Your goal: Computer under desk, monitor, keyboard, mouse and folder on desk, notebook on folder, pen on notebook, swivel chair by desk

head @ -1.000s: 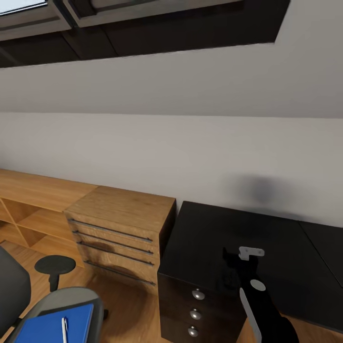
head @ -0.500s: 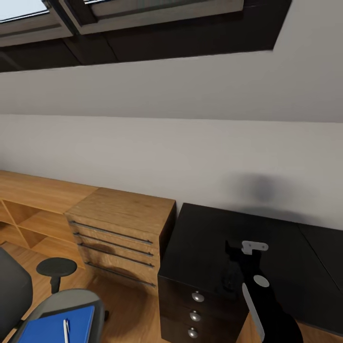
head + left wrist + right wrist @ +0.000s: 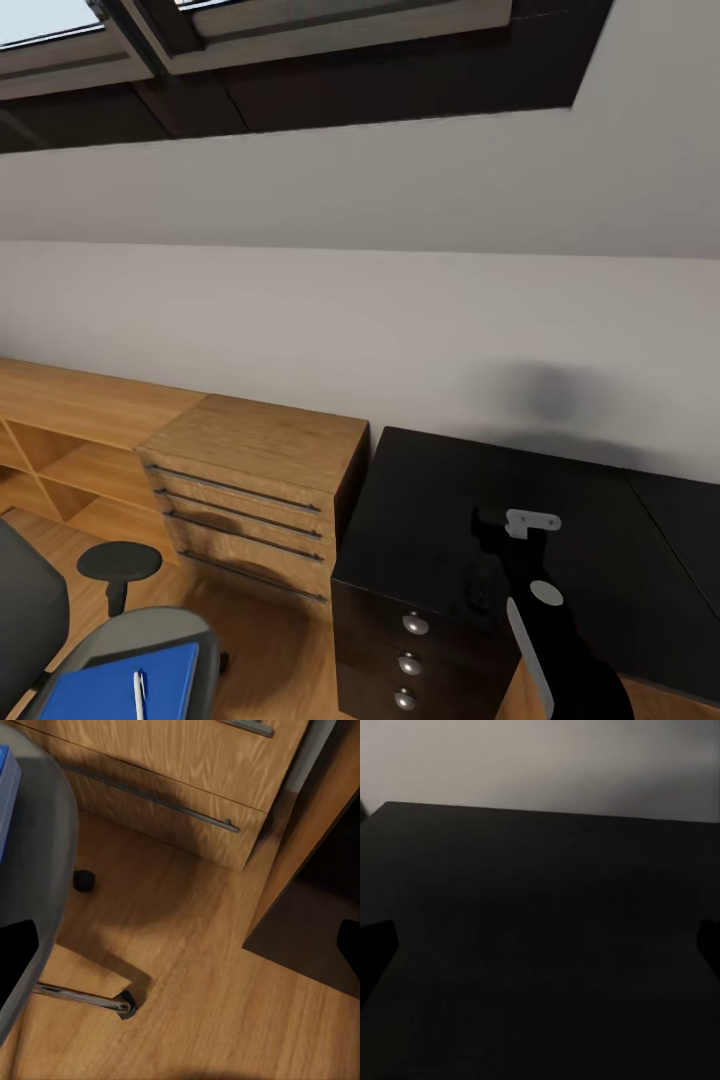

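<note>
A grey swivel chair seat (image 3: 150, 632) carries a flat blue folder (image 3: 100, 690) with a white pen (image 3: 137, 693) lying on top; the chair stands on a wooden floor (image 3: 195, 975).

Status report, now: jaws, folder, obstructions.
Right gripper over black desk, jaws open, empty. Left jaws open, above floor. Blue folder on swivel chair, pen atop. No visible obstruction.

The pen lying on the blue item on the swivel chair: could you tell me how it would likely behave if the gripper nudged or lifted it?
The pen is thin and looks round, so a nudge would probably roll it across the flat blue folder. It looks light, likely easy to lift, though its narrowness may let it slip from a pinch. The swivel chair beneath may turn if pushed.
</note>
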Tool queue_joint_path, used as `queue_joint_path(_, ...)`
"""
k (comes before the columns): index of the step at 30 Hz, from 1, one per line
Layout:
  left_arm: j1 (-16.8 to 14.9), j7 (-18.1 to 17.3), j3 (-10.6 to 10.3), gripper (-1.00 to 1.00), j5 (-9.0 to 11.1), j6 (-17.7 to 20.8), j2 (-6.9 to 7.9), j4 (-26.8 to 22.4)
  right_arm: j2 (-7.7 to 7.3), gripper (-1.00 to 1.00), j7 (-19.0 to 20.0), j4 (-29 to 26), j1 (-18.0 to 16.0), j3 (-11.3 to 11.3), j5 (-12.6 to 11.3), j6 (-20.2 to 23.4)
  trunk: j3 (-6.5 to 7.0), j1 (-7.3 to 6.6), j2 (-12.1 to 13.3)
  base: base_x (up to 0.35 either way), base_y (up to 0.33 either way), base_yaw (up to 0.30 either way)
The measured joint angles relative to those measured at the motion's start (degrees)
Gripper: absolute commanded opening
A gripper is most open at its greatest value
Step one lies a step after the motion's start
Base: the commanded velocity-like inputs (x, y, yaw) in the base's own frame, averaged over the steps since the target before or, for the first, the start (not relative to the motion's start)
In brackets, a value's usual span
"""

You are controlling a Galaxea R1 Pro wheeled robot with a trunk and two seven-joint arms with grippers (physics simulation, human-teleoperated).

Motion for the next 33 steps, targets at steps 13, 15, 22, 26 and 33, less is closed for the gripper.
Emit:
queue_joint_path(13, 0.00, -0.02, -0.01, 1.00, 0.00, 0.00, 0.12, 0.00, 0.01, 1.00, -0.03, 0.35, 0.00, -0.01, -0.02, -0.10, 0.71, 0.03, 0.00, -0.075, 0.000, -0.056)
queue_joint_path(15, 0.00, -0.02, -0.01, 1.00, 0.00, 0.00, 0.14, 0.00, 0.03, 1.00, -0.03, 0.44, 0.00, 0.02, -0.02, -0.10, 0.75, 0.03, 0.01, -0.279, 0.000, -0.015)
queue_joint_path(22, 0.00, -0.03, -0.01, 1.00, 0.00, 0.00, 0.15, 0.00, 0.17, 1.00, -0.12, 1.26, 0.00, 0.07, -0.09, -0.14, 0.79, 0.03, 0.00, -0.315, 0.000, -0.004)
queue_joint_path(26, 0.00, -0.01, -0.01, 1.00, 0.00, 0.00, 0.12, 0.00, 0.18, 1.00, -0.12, 1.38, 0.00, 0.08, -0.17, -0.18, 0.79, 0.04, 0.01, -0.326, 0.000, -0.001)
queue_joint_path(33, 0.00, 0.00, -0.01, 1.00, 0.00, 0.00, 0.18, 0.00, 0.22, 1.00, -0.13, 1.62, 0.00, 0.08, -0.20, -0.19, 0.79, 0.03, 0.00, -0.289, 0.000, 0.000)
